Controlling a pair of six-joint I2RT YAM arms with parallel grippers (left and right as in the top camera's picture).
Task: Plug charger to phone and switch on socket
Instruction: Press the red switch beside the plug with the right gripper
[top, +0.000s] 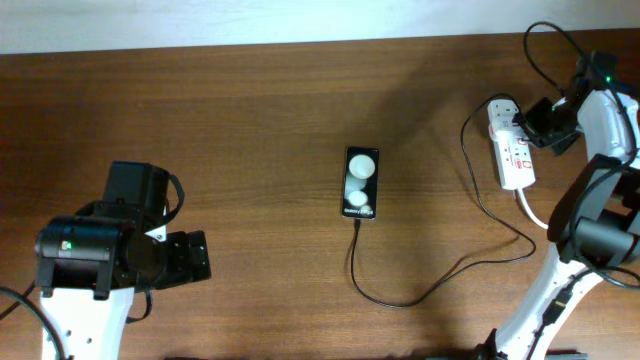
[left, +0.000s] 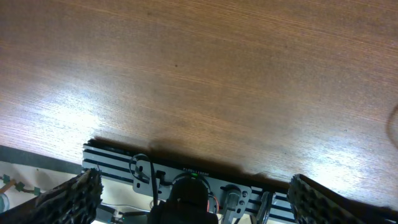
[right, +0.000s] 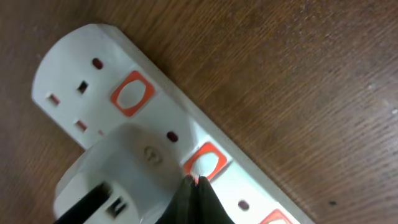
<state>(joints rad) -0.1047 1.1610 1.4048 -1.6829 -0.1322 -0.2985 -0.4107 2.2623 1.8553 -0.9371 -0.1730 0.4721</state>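
Observation:
The black phone (top: 360, 183) lies at the table's middle, two white spots on its face. The thin black charger cable (top: 420, 298) runs from its near end, loops right and up to the white plug adapter (right: 118, 180) seated in the white socket strip (top: 515, 150) at the far right. My right gripper (right: 194, 182) is shut, its tips touching a red switch (right: 205, 162) on the strip (right: 155, 106) beside the adapter; overhead it (top: 535, 125) sits over the strip. My left gripper (top: 195, 255) is open and empty at the near left, over bare wood (left: 199, 81).
The strip's thick white cord (top: 530, 208) runs toward the right arm's base. Another red switch (right: 132, 93) sits by an unused outlet at the strip's end. The wall edge (top: 250, 20) bounds the far side of the table.

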